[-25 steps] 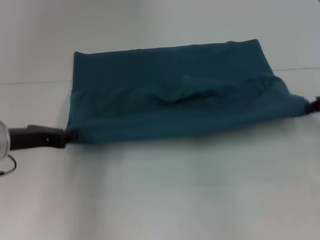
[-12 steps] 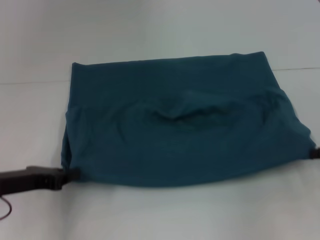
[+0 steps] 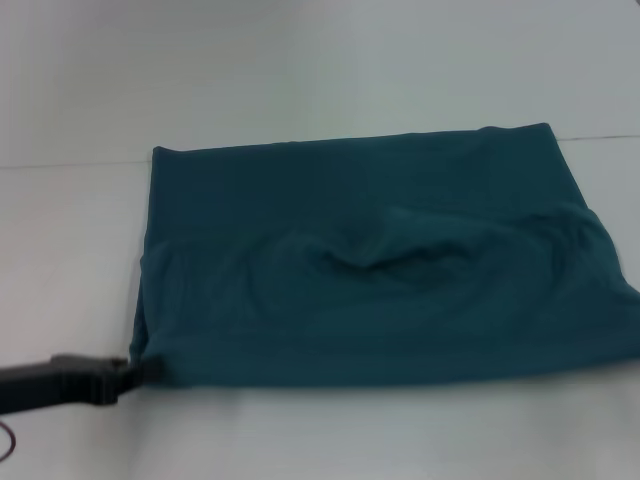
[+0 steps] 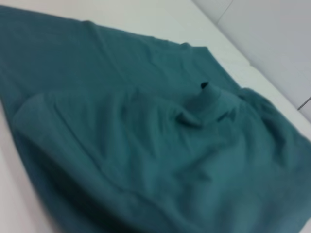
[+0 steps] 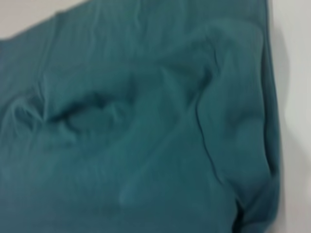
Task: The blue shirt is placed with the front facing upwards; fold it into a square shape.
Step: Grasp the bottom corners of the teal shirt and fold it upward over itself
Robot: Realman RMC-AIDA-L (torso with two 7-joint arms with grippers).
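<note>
The blue shirt [image 3: 370, 270] lies on the white table as a wide folded rectangle, its upper layer doubled toward me and rumpled in the middle. No lettering shows. My left gripper [image 3: 135, 370] sits low at the shirt's near left corner, shut on the fabric there. The left wrist view looks across the shirt [image 4: 146, 141], with a small dark spot [image 4: 204, 86] on a raised fold. Teal cloth [image 5: 146, 126] and its edge fill the right wrist view. My right gripper is out of view; the shirt's near right corner runs off the head view's right edge.
The white table [image 3: 320, 440] spreads around the shirt, with a seam line [image 3: 70, 165] crossing behind it at the level of its far edge. A thin cable loop [image 3: 8, 440] hangs near my left arm.
The folded-over layer's near edge has been drawn toward me, so the shirt looks deeper. My left gripper moved nearer with the corner. The right gripper slipped out of the head view.
</note>
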